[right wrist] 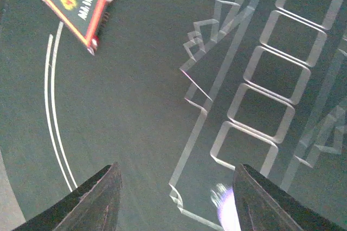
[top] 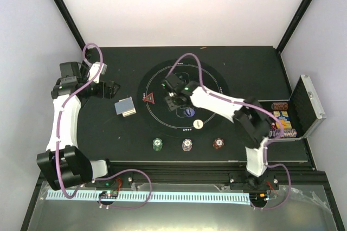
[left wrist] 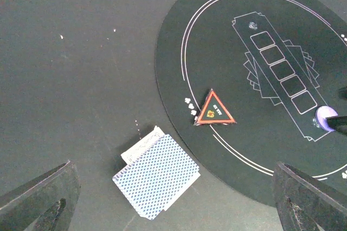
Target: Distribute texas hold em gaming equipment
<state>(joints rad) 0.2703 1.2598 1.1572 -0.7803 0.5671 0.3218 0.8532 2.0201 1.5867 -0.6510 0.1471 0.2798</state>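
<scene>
A blue-backed deck of playing cards [top: 125,106] [left wrist: 156,175] lies left of the round mat [top: 162,128]. My left gripper [top: 108,89] [left wrist: 174,201] hovers beside the deck, open, with nothing in it. A red triangle [top: 150,98] [left wrist: 214,113] [right wrist: 81,4] rests on the mat's left side. My right gripper [top: 174,101] [right wrist: 178,209] is open over the mat's printed boxes and holds nothing. A purple disc [top: 188,112] [right wrist: 225,209] lies by its right finger, and a white disc [top: 199,124] sits just nearer. Green [top: 157,144], white [top: 187,145] and red [top: 218,143] chip stacks stand in a row along the mat's near edge.
An open silver-edged black case [top: 303,106] with more chips inside stands at the table's right edge. The right arm stretches from its base across the mat's right half. Black frame posts rise at the far corners.
</scene>
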